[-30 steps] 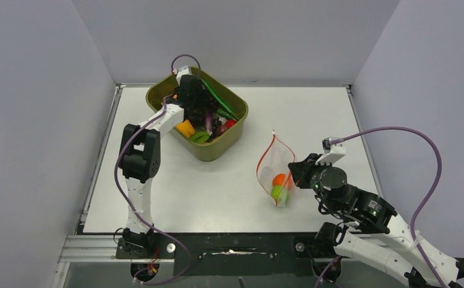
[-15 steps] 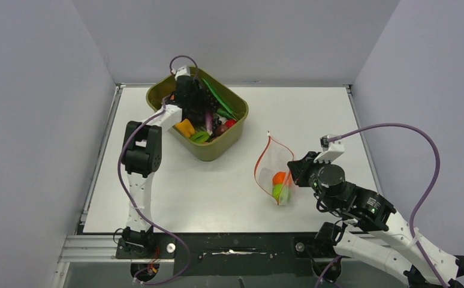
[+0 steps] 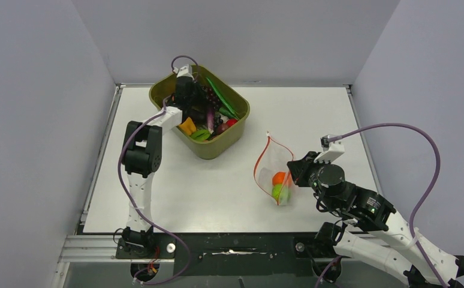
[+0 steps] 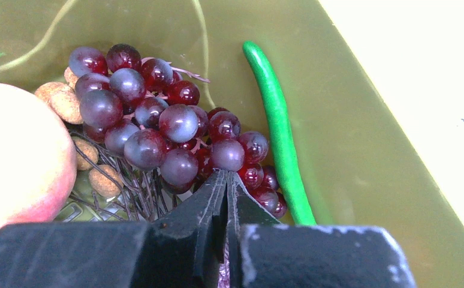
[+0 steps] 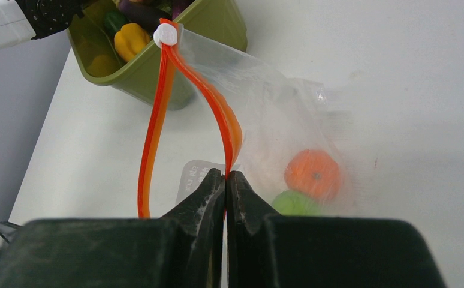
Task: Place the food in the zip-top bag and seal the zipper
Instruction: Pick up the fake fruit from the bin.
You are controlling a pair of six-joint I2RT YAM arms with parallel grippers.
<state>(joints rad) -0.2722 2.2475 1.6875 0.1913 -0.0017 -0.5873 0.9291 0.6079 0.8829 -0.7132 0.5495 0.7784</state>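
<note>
- The left hand (image 4: 226, 186) is pressing its fingers together tip to tip at the foot of the grapes (image 4: 157, 126). Whether a stem is caught between them I cannot tell.
- Against a second ago, this hand is sitting a little farther back in the tub (image 4: 361, 150), and the tub itself is lying slightly to the right of its earlier spot.
- The right hand (image 5: 225, 180) is pinching the zipper (image 5: 157, 120) of the zip-top bag (image 5: 277, 108) and holding the mouth open in a narrow loop. Hand and bag are standing a touch farther left than before.
- Low in the bag, an orange fruit (image 5: 313, 174) and a green fruit (image 5: 292, 203) are lying side by side, touching.
- Bare table (image 3: 313, 114) is stretching between tub and bag and on to the far right edge; the bag is standing apart from the tub.
- The grapes are showing glossy, round and dark red-purple. A smooth green bean (image 4: 280, 132) is lying along the tub's olive wall, just beside them.
- The bag is showing clear, soft and creased — its zipper a thin red-orange strip ending in a white slider (image 5: 168, 35).
</note>
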